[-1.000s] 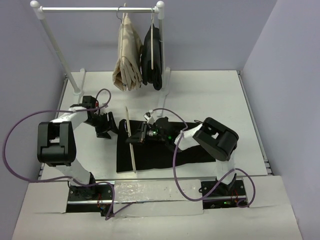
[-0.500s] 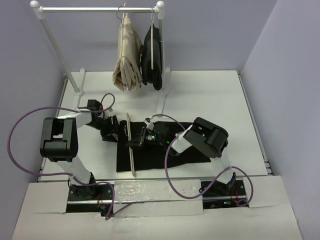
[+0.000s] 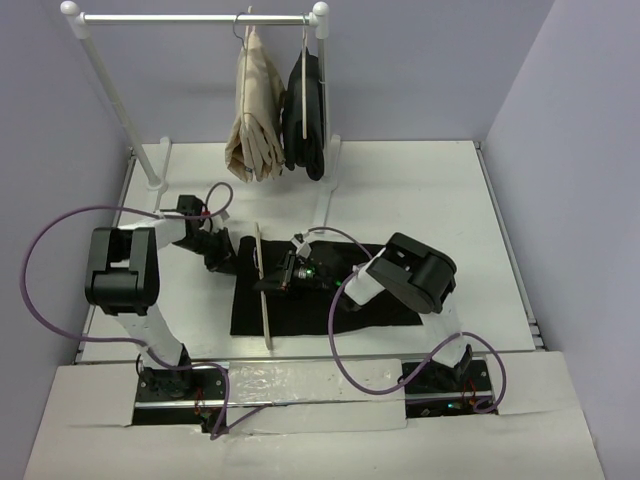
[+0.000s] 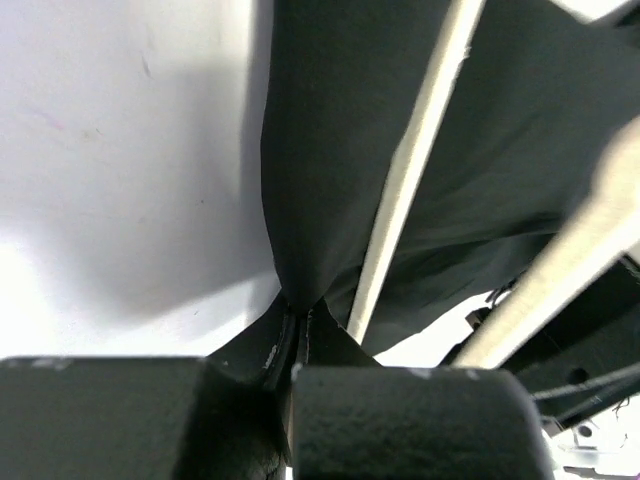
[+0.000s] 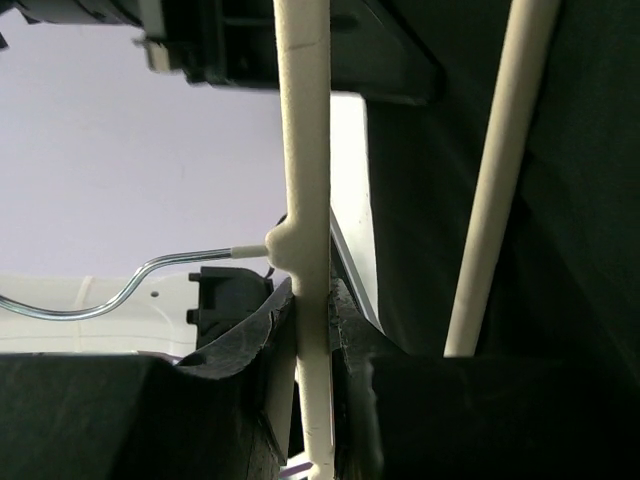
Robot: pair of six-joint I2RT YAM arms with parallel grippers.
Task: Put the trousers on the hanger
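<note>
White table (image 3: 420,190), near edge: right gripper (image 5: 312,300) clamps hanger (image 5: 303,150) steady so left gripper (image 4: 297,318), pinching trousers (image 4: 330,130), can likely thread them.

There are no words, numbers, labels or signs to read in any of these pictures, not on anything at all.
</note>
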